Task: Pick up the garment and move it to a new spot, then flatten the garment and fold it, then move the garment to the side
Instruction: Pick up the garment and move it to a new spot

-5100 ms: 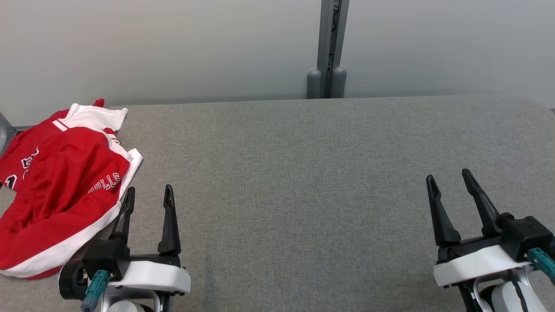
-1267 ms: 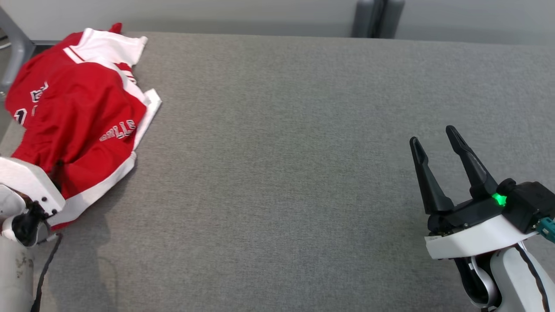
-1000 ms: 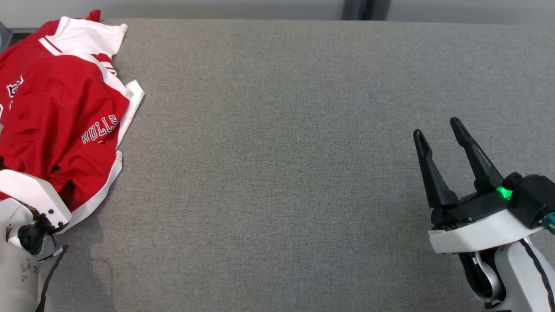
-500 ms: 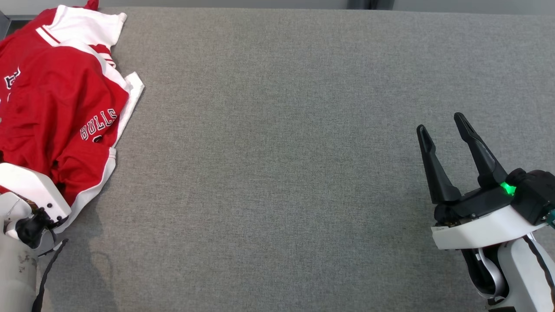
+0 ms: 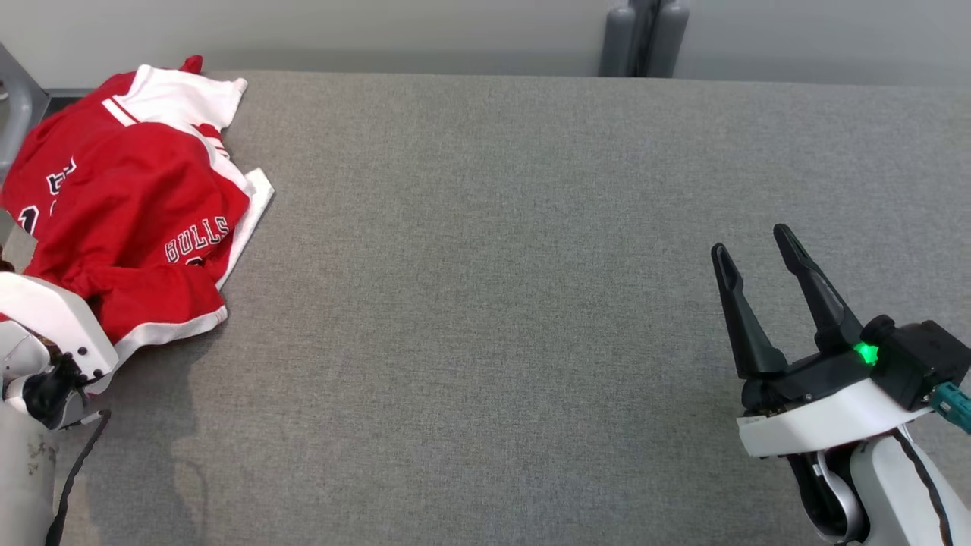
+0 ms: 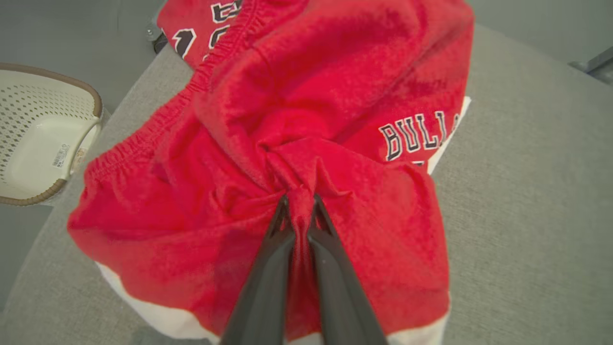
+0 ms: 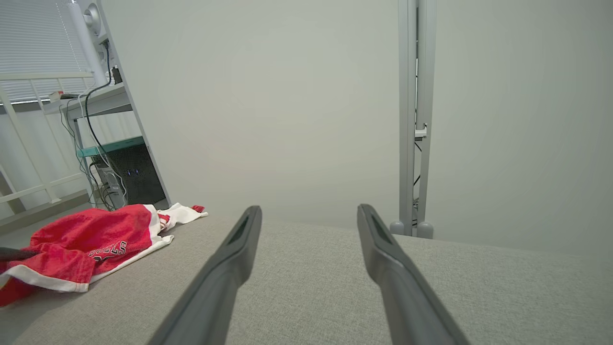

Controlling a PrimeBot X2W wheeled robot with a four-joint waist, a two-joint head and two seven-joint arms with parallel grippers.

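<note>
On the left wrist view, I saw my left gripper (image 6: 299, 203) pinched nearly closed on a bunched ridge of the garment (image 6: 335, 72), a pair of red shorts with white trim and "BULLS" lettering. Its two dark fingers (image 6: 266, 273) ran up from the bottom edge, almost touching, with a thin pleat of red cloth squeezed between their tips. Creases fanned out from that pinch across the fabric. The garment lay crumpled at the far left end of the grey fabric-covered table (image 5: 493, 265), close to the left edge, with one white-hemmed leg opening turned toward me. Beyond that edge, lower down, sat a pale perforated basket (image 6: 52, 74). My right gripper (image 5: 749, 240) was at the near right of the table, well apart from the garment, its fingers spread wide and holding and touching nothing.
</note>
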